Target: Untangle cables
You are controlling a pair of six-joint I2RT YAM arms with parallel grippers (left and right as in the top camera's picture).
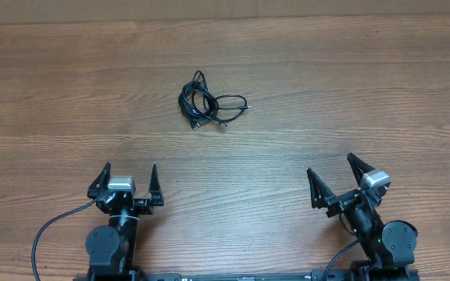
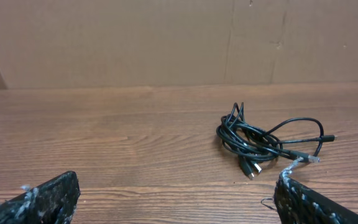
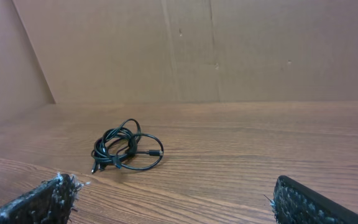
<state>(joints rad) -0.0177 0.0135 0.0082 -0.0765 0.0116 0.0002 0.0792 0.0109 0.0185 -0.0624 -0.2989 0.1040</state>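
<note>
Cables (image 1: 209, 102) found in one tight bunch, untouched; both grippers open and empty.

The bunch is located on the table (image 1: 342, 70), well ahead of the left gripper (image 1: 130, 173) and off to its right, and well ahead of the right gripper (image 1: 330, 164) and off to its left; neither is near it. The cords are judged light, thin and limp, likely to drag as one clump and to slip from a shallow pinch. A hold is best taken on the loose loop (image 2: 303, 124) standing out on the side nearer the right gripper, while the dense coil is pinned by the other. The plug ends are judged fragile and are to be avoided.
</note>
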